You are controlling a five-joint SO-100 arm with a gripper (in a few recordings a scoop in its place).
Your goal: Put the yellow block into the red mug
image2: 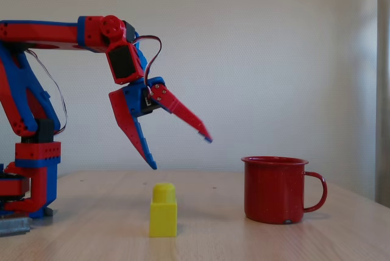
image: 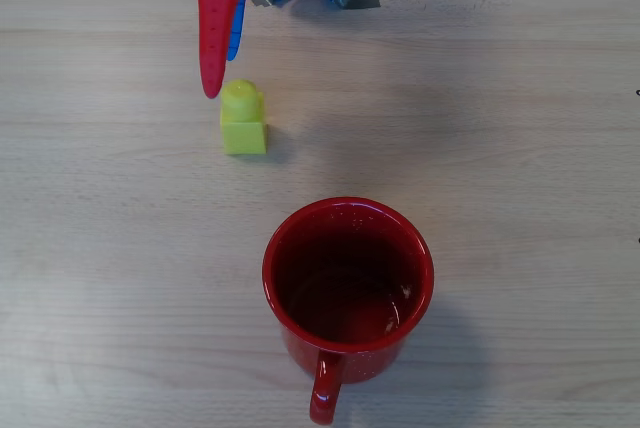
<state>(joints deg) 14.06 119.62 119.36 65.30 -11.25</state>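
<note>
On the wooden table stands the yellow block, upright, with its 1 round stud on top. It sits between the arm's base and the red mug, a little apart from the mug. It looks like a small hard plastic brick, so it is probably light and stiff and will not squash. Its sides look smooth, so it may slip if it is pinched too softly. The best place to hold it seems to be the 2 flat sides of the square bottom part, not the round stud.

The gripper hangs just above the block with its fingers spread wide apart, holding nothing. In the overhead view the red finger tip comes close to the block's stud.

The mug's mouth is wide and open, much bigger than the block. Its handle points away from the arm. The table has lots of free room around both things
</note>
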